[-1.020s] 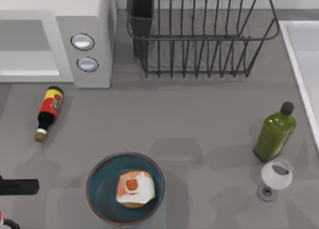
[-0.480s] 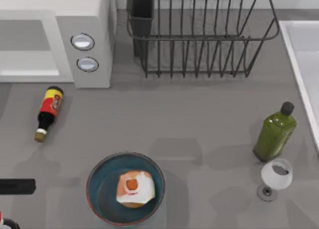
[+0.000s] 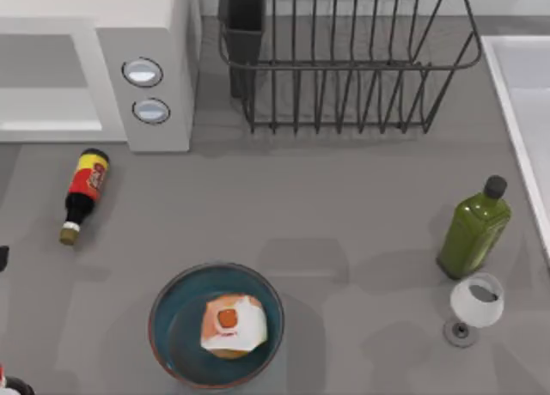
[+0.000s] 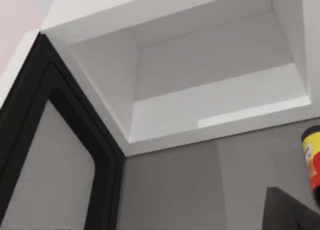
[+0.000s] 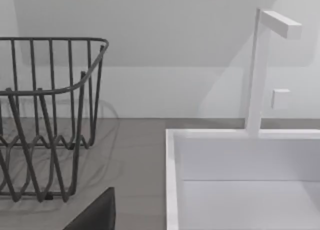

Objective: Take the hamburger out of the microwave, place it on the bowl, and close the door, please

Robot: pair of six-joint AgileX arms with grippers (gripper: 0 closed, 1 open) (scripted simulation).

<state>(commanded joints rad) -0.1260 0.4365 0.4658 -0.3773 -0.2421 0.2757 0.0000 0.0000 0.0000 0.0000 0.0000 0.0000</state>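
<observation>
- The hamburger (image 3: 230,323) already sits inside the bowl (image 3: 163,309) near the front of the desk (image 3: 344,206), so what is left of the task, as I judge it, is shutting the door (image 4: 55,155) of the microwave (image 3: 150,34).
- In the left wrist view the door stands swung wide, its dark-framed window edge-on beside the bare white cavity; the left tool (image 4: 287,212) shows as a dark corner, and I cannot tell how far its fingers are spread or whether they hold anything.
- In the top view a dark sliver at the left edge is probably part of that arm. The right tool (image 5: 95,215) shows as one dark edge in its own wrist view, facing the dish rack (image 3: 344,60) and the sink (image 5: 250,160) — again, I cannot tell its opening.
- Risk one: the sauce bottle (image 3: 83,193) lies on its side near the microwave's front. A push on the door could drag the arm across it and set it rolling.
- Risk two: pushing close to the hinge rather than the free edge gives little leverage — the tool may slide along the panel and leave the door ajar.
- Risk three: a low sweep back toward the middle could clip the bowl's rim and tip the hamburger out.
</observation>
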